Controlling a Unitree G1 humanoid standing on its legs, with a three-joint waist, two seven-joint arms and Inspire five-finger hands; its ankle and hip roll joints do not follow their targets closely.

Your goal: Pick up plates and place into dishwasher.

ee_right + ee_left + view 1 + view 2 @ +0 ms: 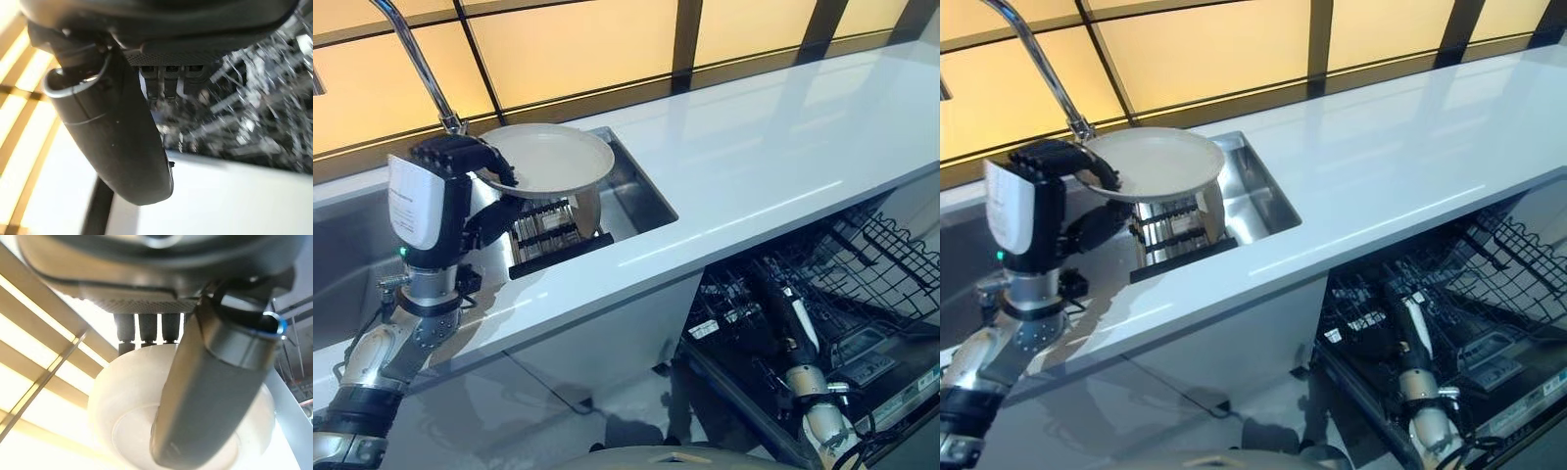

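— Where do we have our left hand [460,166]?
— Raised on a bent arm, fingers and thumb pinched.
— And our right hand [127,147]?
— Low on a down-stretched arm, fingers straight.

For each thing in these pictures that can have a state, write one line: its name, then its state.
plate: lifted above the sink, held level.
left hand: fingers curled over the plate's rim.
right hand: down by the rack, holding nothing.
dishwasher: open, wire rack pulled out.
sink: holds a dark dish rack.
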